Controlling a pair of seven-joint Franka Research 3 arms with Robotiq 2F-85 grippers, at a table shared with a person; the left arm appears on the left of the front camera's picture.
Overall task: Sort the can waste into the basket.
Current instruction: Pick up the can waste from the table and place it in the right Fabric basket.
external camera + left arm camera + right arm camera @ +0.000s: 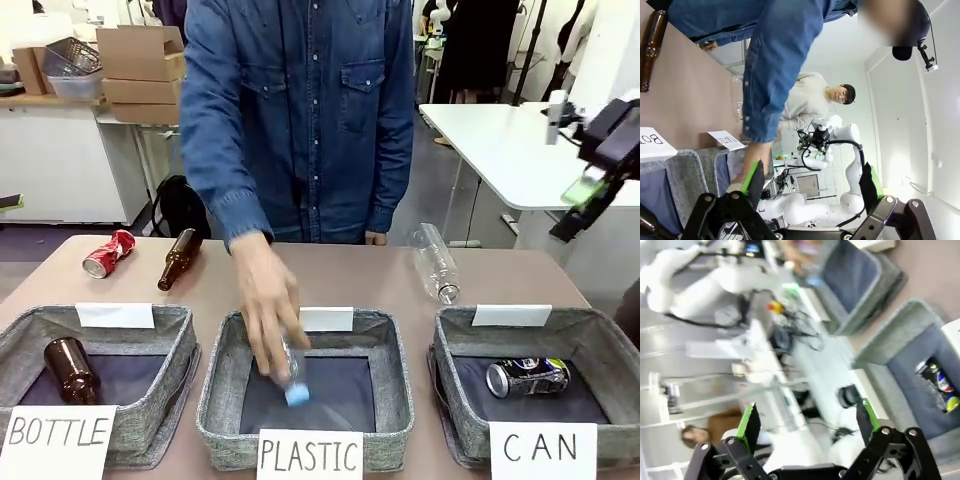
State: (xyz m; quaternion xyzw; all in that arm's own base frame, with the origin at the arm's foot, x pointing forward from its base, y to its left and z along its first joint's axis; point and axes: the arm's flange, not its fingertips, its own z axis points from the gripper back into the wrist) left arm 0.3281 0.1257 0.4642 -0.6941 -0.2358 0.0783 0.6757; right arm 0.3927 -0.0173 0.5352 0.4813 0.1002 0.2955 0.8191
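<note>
Sorting table, seen from the robot's side. The dark blue-black can [527, 377] lies on its side inside the CAN basket [590, 320] at the robot's right. The red dented can [108, 253] lies on the table [330, 275] at the far left, near a brown bottle [178, 259] and well apart from that basket. A person's hand [268, 310], blurred by motion, reaches into the PLASTIC basket [395, 390] and partly covers a clear bottle [292, 378], of which little but the blue cap is plain. The right gripper [580, 200] hangs high near the picture's right edge, its arm cut off by the frame; from this side the jaws are hard to read. Its own wrist view, heavily smeared, shows the fingers [748, 424] spread wide with nothing between them, and the can in the basket as a small patch near the frame's edge. The left gripper [812, 182] is likewise released and empty. The person's sleeve [780, 65] hides much of what lies beyond it.
</note>
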